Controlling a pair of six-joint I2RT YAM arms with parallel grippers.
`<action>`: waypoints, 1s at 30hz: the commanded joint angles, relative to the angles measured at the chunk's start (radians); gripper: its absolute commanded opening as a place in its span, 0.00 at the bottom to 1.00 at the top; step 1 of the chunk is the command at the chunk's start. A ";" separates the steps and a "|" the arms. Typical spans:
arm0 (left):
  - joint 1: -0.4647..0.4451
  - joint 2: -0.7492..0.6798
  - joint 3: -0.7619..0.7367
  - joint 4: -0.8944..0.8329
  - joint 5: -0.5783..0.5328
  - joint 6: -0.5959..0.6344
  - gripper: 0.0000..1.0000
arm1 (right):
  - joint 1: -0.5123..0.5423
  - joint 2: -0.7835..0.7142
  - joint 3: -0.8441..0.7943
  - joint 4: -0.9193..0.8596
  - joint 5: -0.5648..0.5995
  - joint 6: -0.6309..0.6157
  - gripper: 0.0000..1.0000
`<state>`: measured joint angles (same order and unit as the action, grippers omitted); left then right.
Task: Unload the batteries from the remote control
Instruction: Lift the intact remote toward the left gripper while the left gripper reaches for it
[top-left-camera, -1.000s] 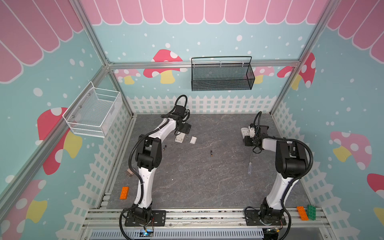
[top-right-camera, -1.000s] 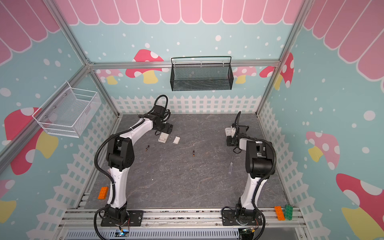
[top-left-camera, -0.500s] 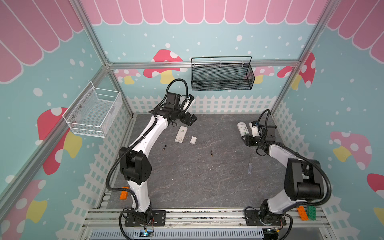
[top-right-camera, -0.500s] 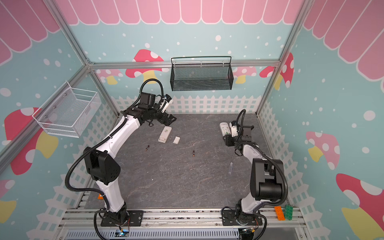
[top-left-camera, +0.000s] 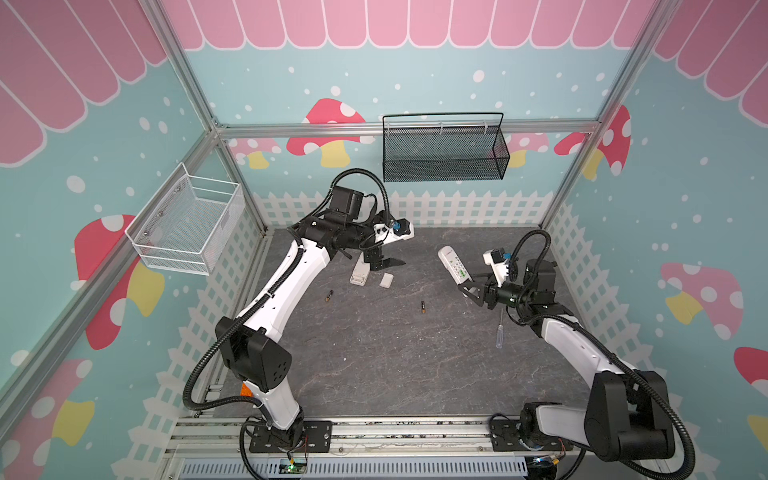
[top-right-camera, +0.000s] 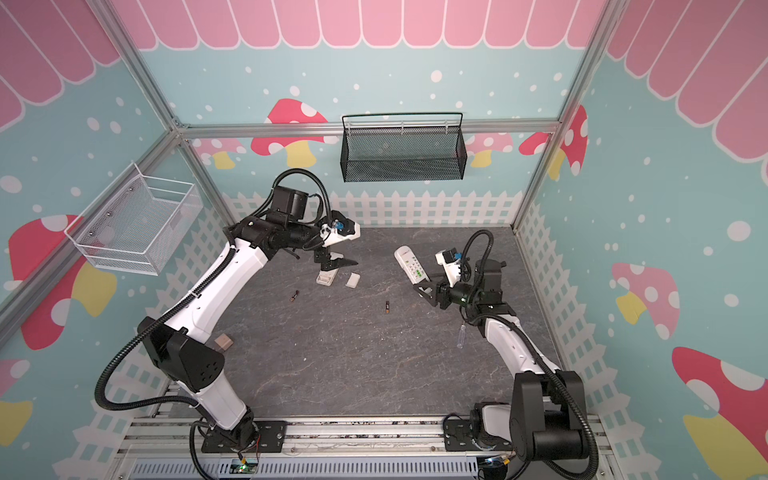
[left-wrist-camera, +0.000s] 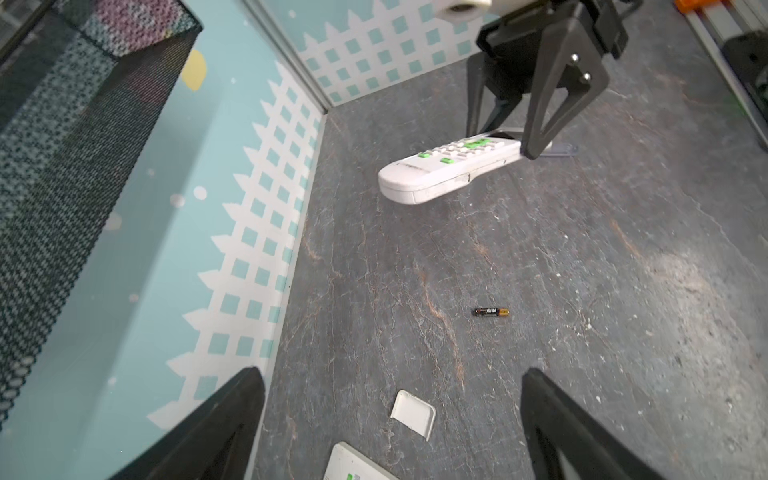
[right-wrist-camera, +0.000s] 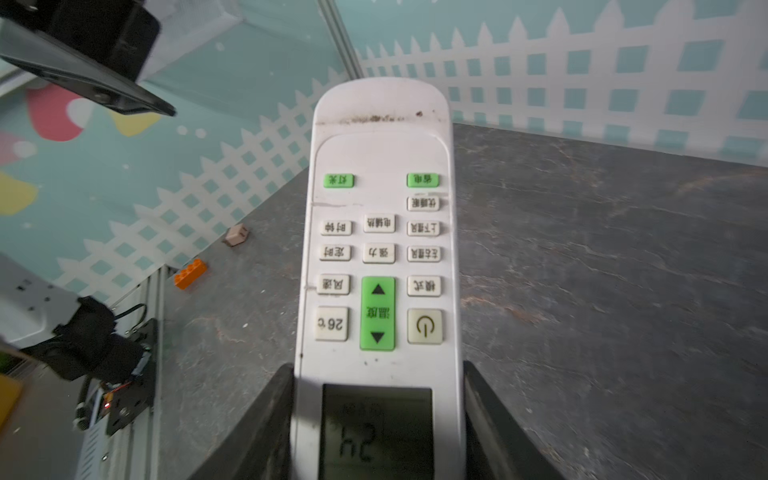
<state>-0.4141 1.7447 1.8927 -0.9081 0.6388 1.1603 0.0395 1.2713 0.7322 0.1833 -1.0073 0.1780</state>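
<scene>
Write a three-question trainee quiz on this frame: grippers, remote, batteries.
1. True or false: the left gripper is clamped on a battery.
2. The remote in the right gripper is: A) lying flat on the table; B) held clear above the table; C) standing upright on the table.
3. How many batteries lie loose on the table in both top views?
Key: 1 false, its jaws stand open and empty; 2 B; 3 two.
</scene>
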 joint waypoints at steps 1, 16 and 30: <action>-0.037 0.014 0.045 -0.142 0.045 0.347 0.96 | 0.024 -0.013 -0.011 0.053 -0.200 0.000 0.19; -0.079 0.102 0.080 -0.229 0.080 0.773 0.84 | 0.131 0.105 0.042 0.050 -0.331 -0.007 0.16; -0.098 0.139 0.079 -0.321 0.135 0.947 0.52 | 0.138 0.146 0.064 0.050 -0.348 -0.006 0.13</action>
<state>-0.5068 1.8622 1.9606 -1.1797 0.7639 1.9850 0.1703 1.4132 0.7788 0.2104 -1.3121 0.1925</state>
